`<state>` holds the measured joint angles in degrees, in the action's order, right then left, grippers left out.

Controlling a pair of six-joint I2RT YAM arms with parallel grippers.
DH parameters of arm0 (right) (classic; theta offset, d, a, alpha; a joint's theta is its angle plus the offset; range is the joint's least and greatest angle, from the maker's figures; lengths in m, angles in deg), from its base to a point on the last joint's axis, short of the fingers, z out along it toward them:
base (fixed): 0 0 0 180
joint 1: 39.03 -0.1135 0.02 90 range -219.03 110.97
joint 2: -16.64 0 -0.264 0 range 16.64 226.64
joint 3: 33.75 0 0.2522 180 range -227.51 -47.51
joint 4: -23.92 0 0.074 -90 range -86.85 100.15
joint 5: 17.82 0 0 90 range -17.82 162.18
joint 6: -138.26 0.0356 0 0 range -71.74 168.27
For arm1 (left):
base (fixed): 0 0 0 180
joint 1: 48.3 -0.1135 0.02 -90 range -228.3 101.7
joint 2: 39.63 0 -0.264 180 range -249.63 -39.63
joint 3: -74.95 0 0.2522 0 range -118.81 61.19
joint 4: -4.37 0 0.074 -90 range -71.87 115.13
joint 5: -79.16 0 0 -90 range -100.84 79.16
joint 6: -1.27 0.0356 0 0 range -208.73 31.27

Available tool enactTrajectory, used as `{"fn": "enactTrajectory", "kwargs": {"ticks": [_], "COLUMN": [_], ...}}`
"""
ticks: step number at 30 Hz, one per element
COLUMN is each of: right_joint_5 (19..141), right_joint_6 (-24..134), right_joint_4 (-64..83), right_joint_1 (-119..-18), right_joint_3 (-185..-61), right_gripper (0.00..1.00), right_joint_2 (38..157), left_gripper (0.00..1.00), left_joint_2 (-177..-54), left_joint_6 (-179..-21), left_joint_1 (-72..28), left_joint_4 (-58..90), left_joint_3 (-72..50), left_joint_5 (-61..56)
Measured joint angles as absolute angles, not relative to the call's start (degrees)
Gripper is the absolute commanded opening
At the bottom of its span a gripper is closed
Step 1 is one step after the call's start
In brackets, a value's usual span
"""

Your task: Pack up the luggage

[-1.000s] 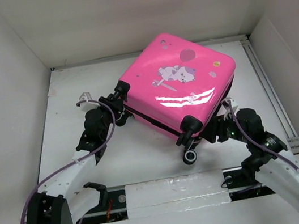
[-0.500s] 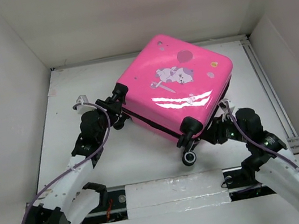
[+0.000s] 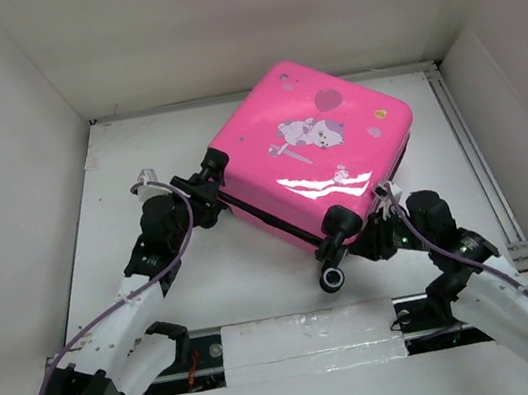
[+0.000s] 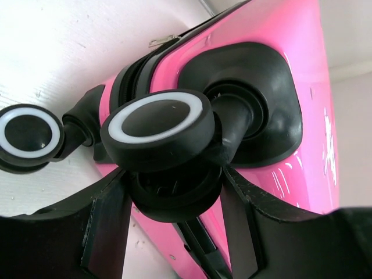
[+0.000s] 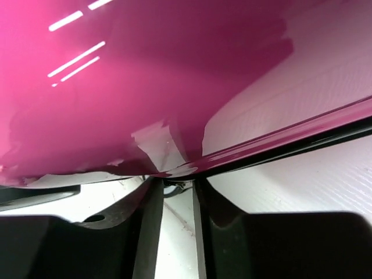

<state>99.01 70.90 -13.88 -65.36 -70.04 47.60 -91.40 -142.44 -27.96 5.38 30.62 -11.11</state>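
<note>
The luggage [image 3: 317, 148] hides the tips of the right gripper [image 5: 176, 195] from above; its wrist view shows them right at the luggage's edge. The stickers [image 3: 309, 134] are too small to read; the right arm [image 3: 527, 316] is cut off at the near-right corner

Closed pink luggage [image 3: 322, 152], lying flat.

The white surface [image 3: 119, 181] is carrying one thing: the pink luggage [image 3: 324, 162], lying closed and skewed toward the far right, stickers facing up, black wheels [image 3: 331, 278] pointing toward the near edge.
</note>
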Motion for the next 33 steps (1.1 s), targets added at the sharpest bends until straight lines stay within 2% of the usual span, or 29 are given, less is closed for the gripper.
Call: {"fn": "enactTrajectory", "kwargs": {"ticks": [2, 3, 4, 6, 8, 11, 16, 23, 27, 31, 32, 33], "right_joint_5": [98.70, 98.53, 98.48, 97.54, 96.06, 94.59, 86.75, 76.61, 72.23, 71.38, 71.71, 71.99], "right_joint_6": [71.16, 71.49, 71.90, 72.38, 73.00, 75.60, 77.94, 79.20, 78.37, 76.89, 76.51, 75.95], "right_joint_4": [-13.70, -13.57, -13.27, -12.59, -11.69, -7.74, -2.47, 3.32, 2.93, 3.43, 4.20, 5.29], "right_joint_1": [-65.97, -66.38, -67.13, -68.96, -71.10, -75.17, -80.85, -83.39, -83.61, -84.09, -84.11, -84.11], "right_joint_3": [-70.06, -70.06, -70.06, -70.06, -69.73, -67.59, -64.92, -59.04, -57.84, -57.84, -57.84, -57.84], "right_gripper": [0.44, 0.56, 0.58, 0.58, 0.49, 0.46, 0.46, 0.53, 0.53, 0.54, 0.54, 0.54], "right_joint_2": [47.63, 47.63, 47.58, 47.39, 47.43, 47.41, 48.39, 43.63, 40.52, 40.83, 41.48, 42.45], "left_gripper": [0.00, 0.00, 0.00, 0.00, 0.00, 0.00, 0.00, 0.00, 0.00, 0.31, 0.48, 0.57], "left_joint_2": [-91.16, -90.88, -90.72, -90.11, -89.04, -86.53, -85.94, -86.64, -86.53, -87.01, -87.42, -87.95], "left_joint_6": [-142.62, -142.62, -142.62, -142.60, -142.42, -141.68, -141.72, -141.33, -139.01, -133.42, -131.56, -129.50], "left_joint_1": [-27.98, -27.96, -27.96, -27.94, -27.57, -26.89, -26.89, -26.89, -25.86, -17.54, -14.19, -10.89], "left_joint_4": [6.01, 6.19, 6.43, 6.89, 7.22, 3.37, -6.09, -8.10, -7.14, -5.44, -5.20, -4.83], "left_joint_3": [30.62, 30.62, 30.62, 30.66, 30.73, 30.55, 30.29, 30.31, 30.31, 30.31, 30.31, 30.31], "left_joint_5": [-11.04, -11.06, -11.09, -11.17, -10.17, -9.47, -8.99, -9.21, -10.15, -10.96, -11.04, -10.72]}}
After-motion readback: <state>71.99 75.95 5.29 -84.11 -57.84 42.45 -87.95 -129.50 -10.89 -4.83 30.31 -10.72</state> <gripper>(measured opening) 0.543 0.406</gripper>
